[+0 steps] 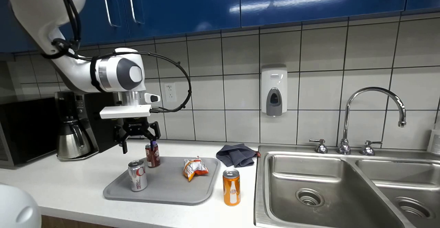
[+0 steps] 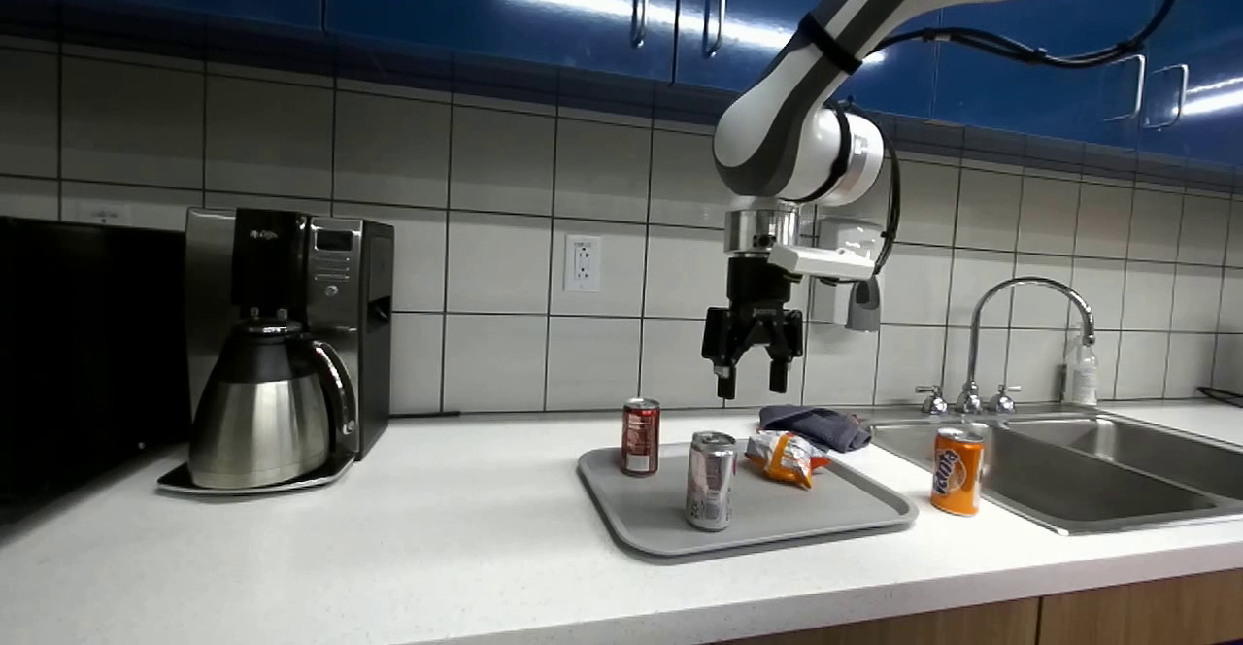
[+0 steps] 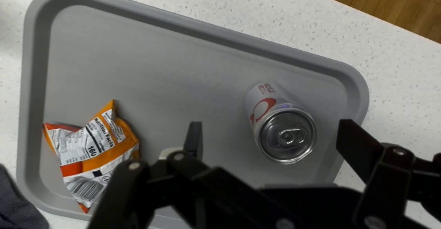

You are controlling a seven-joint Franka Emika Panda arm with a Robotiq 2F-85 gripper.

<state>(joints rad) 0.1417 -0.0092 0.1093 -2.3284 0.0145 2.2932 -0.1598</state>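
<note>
gripper (image 2: pixel 752 383) hangs above tray (image 1: pixel 168 181), jaws spread wide, gripping nothing. silver can (image 3: pixel 284 132) upright on tray, lower than the jaws, not touching. in the wrist view it shows in the gap between the fingers (image 3: pixel 195 137), a bit nearer the one at picture right, top and pull tab facing the camera. in both exterior views the fingertips sit higher than the can's top. red can (image 1: pixel 153 157) upright on tray near its back corner, toward the coffee maker (image 2: pixel 335 305); a fingertip overlaps its top in an exterior view, but the two are apart. bag (image 3: pixel 96 153) lies crumpled on tray at the sink end, outside the gap. orange can (image 2: pixel 957 471) upright on counter (image 2: pixel 388 548), between tray and sink (image 1: pixel 262 186). cloth (image 1: pixel 237 156) bunched on counter near sink.
</note>
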